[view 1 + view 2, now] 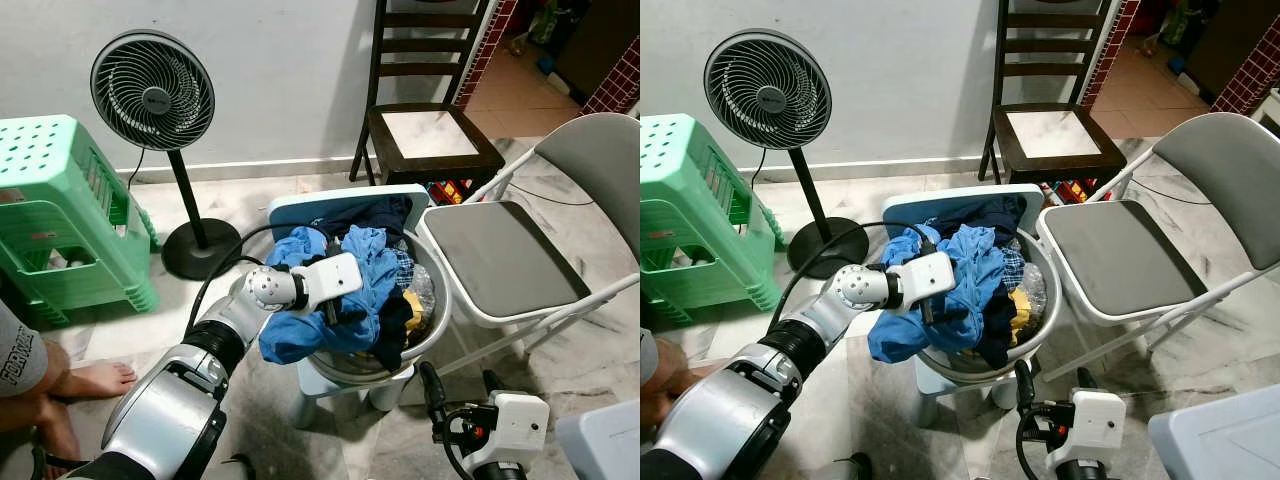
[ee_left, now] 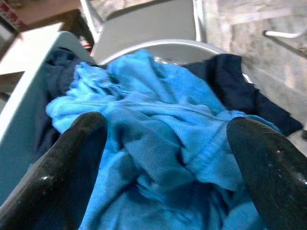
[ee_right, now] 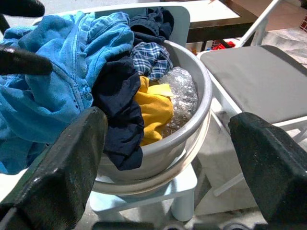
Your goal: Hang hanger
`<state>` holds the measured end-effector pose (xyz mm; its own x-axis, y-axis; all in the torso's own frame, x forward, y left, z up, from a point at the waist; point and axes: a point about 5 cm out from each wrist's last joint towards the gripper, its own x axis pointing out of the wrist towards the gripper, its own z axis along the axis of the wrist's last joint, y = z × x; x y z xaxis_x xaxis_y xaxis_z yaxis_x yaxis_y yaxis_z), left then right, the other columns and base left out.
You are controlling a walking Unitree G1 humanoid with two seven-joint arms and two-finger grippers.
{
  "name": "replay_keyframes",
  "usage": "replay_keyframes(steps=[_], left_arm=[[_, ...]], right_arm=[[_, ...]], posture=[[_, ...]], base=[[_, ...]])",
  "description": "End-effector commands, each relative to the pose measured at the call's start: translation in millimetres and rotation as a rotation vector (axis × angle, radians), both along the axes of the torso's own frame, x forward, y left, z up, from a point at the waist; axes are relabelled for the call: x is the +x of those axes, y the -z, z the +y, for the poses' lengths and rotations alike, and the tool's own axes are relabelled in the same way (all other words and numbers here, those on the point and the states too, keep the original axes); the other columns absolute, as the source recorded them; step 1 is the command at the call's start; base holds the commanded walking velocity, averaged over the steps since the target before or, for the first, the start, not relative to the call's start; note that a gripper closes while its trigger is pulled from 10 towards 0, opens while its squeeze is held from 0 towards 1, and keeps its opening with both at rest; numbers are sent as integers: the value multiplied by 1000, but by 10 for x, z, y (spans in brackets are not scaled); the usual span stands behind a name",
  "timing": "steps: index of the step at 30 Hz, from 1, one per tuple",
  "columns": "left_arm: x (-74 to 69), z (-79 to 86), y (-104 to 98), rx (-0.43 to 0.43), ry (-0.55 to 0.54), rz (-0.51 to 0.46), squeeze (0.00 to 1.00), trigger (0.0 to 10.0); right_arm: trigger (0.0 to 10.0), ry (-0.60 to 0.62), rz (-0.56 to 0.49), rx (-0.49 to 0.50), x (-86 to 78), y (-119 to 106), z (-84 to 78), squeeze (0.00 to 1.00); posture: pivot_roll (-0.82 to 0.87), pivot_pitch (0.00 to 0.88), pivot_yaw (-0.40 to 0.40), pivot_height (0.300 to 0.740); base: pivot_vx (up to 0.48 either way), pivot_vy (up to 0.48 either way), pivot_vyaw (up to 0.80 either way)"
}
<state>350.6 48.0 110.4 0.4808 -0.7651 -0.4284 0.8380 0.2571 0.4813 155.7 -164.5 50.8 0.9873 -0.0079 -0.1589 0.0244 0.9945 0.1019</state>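
- The left gripper (image 2: 168,158) hangs just over a blue shirt (image 1: 345,290) heaped in a grey basin (image 3: 192,120); its 2 fingers (image 2: 67,163) are spread wide, with a fold of the blue cloth between and just beyond them, nothing clamped.
- The right gripper (image 3: 168,158) is low, in front of the basin, its 2 fingers (image 3: 62,167) also wide apart and holding nothing; the basin wall lies straight ahead of them.
- Past the right fingers, inside the basin, lie a dark navy garment (image 3: 120,110), a yellow cloth (image 3: 153,108), a checked cloth (image 3: 151,60) and crumpled clear plastic (image 3: 180,91).
- The basin sits on a pale blue stool (image 1: 330,205).
- No hanger can be made out among the clothes.
- Beyond the left fingers stands a grey folding chair (image 1: 500,255); further back are a dark wooden chair (image 1: 430,135), a standing fan (image 1: 152,90) and green stacked stools (image 1: 60,200).
- A person's bare foot (image 1: 90,380) rests on the floor beside the left arm.
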Motion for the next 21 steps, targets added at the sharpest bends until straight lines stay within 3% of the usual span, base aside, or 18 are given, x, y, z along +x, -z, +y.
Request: replay_keyframes(steps=[1, 5, 9, 12, 18, 19, 20, 21], left_arm=[[1, -43, -49, -20, 6, -31, 1000, 10000], [-16, -62, -49, -19, 29, -40, 1000, 10000], [-106, -119, 38, 32, 129, -26, 1000, 10000], [-142, -142, 115, 28, 125, 42, 1000, 10000], [-190, -142, 208, 63, 152, 91, 1000, 10000], [-201, -136, 228, 72, 160, 105, 812, 10000], [-208, -133, 244, 76, 162, 118, 557, 10000], [-212, -131, 255, 79, 161, 126, 557, 10000]], right_arm=[[10000, 5, 4, -4, -21, 4, -26, 0], [10000, 2, 5, -5, -19, 5, -23, 0], [10000, -4, 5, -4, -8, 0, -15, 0], [10000, -3, 3, -6, -13, -10, -18, 0], [10000, 13, 9, -13, -79, -22, -45, 0], [10000, 22, 10, -14, -103, -23, -55, 0], [10000, 25, 11, -15, -115, -22, -59, 0], [10000, 27, 12, -16, -122, -21, -62, 0]], posture=[[6, 159, -79, 740], [7, 157, -79, 740], [6, 160, -81, 740], [-8, 163, -82, 740], [-37, 164, -74, 740], [-44, 163, -71, 740], [-44, 163, -71, 740], [-44, 163, -71, 740]], base=[[0, 0, 0], [0, 0, 0], [0, 0, 0], [0, 0, 0], [0, 0, 0], [0, 0, 0], [0, 0, 0], [0, 0, 0]])
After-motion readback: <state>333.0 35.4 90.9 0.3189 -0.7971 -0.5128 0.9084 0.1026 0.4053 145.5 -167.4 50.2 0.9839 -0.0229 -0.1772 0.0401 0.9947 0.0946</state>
